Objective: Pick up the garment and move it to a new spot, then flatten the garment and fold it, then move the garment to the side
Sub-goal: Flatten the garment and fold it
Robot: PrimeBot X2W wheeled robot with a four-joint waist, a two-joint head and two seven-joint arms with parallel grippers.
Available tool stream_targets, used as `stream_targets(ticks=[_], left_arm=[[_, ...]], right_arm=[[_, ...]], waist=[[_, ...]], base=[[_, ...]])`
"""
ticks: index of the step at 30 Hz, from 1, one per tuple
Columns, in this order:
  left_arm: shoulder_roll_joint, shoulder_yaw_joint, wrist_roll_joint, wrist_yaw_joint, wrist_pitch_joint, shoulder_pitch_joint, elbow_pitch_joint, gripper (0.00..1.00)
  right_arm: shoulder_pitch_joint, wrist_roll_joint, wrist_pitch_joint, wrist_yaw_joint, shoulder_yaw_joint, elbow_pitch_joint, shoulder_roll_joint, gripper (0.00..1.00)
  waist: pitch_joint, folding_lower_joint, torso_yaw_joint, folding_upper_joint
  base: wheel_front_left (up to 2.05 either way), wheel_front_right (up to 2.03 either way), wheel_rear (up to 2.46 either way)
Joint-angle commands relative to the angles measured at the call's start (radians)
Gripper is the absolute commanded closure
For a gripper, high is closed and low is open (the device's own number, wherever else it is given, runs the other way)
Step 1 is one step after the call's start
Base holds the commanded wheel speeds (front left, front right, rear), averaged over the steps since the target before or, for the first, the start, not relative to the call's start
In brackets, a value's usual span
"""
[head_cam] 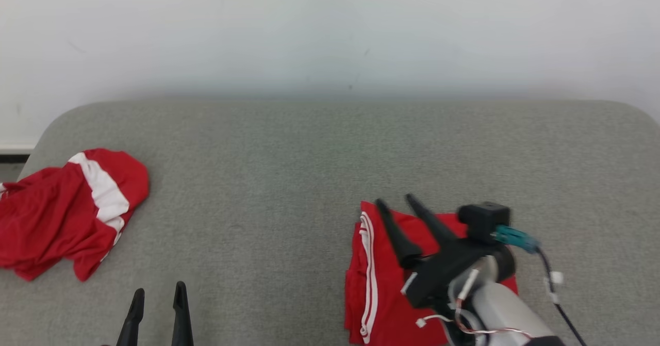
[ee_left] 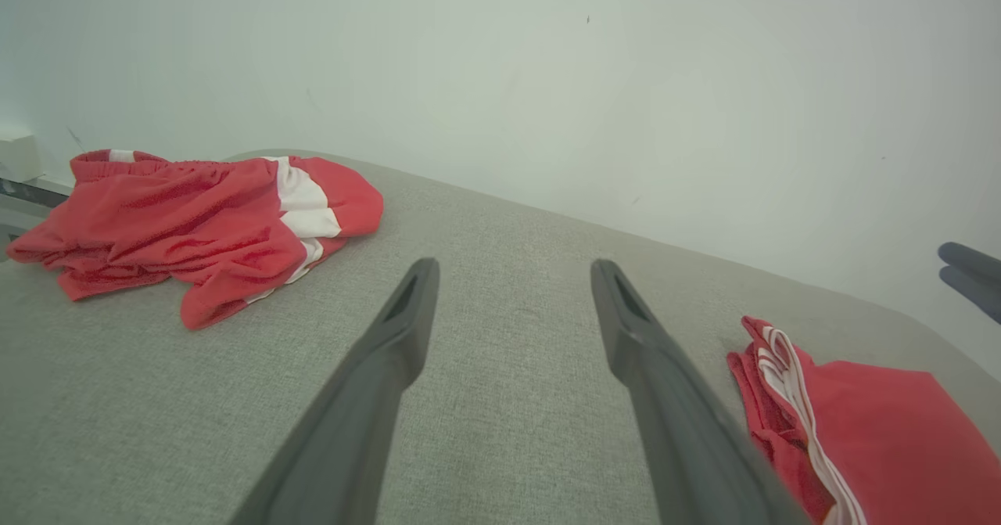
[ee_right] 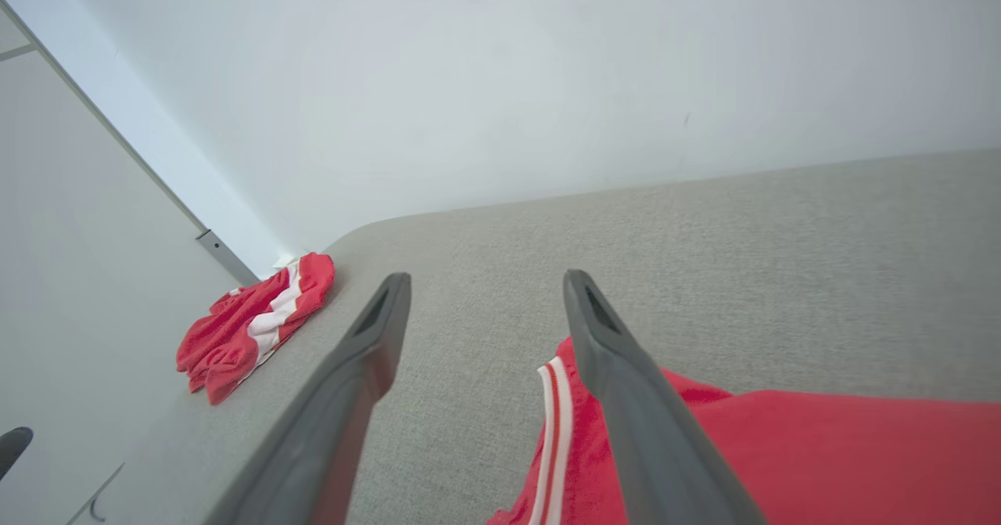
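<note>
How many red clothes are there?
2. One crumpled garment lies at the left edge of the grey surface; one folded garment lies on the right, below the right gripper. None seems hidden.

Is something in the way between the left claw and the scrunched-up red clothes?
Nothing visible is. Bare grey cushion lies between the open left claw and the crumpled red garment, which sits off to its left.
</note>
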Motion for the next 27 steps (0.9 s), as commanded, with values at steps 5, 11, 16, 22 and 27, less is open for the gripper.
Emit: stream_targets(ticks=[5, 11, 16, 22, 27], left_arm=[[0.0, 0.012, 0.008, 0.014, -0.002, -0.001, -0.008, 0.0], [0.0, 0.024, -0.001, 0.022, -0.002, -0.015, 0.001, 0.0], [0.0, 0.03, 0.008, 0.014, -0.002, -0.019, 0.017, 0.0], [0.0, 0.036, 0.022, 0.006, -0.002, -0.006, 0.035, 0.0], [0.0, 0.042, 0.034, -0.01, -0.002, 0.01, 0.053, 0.0]], right_arm=[[0.093, -0.041, -0.104, -0.002, -0.101, -0.113, -0.085, 0.0], [0.168, -0.105, -0.13, -0.002, -0.209, -0.177, -0.149, 0.0], [0.22, -0.15, -0.103, -0.002, -0.249, -0.189, -0.189, 0.0], [0.256, -0.148, -0.096, -0.002, -0.246, -0.187, -0.205, 0.0], [0.28, -0.158, -0.11, -0.002, -0.231, -0.175, -0.209, 0.0]], waist=[[-0.035, 0.0, -0.064, 0.0], [-0.037, 0.0, -0.102, 0.0], [-0.038, 0.0, -0.12, 0.0], [-0.05, 0.0, -0.129, 0.0], [-0.065, 0.0, -0.127, 0.0]], base=[[0.0, 0.0, 0.0], [0.0, 0.0, 0.0], [0.0, 0.0, 0.0], [0.0, 0.0, 0.0], [0.0, 0.0, 0.0]])
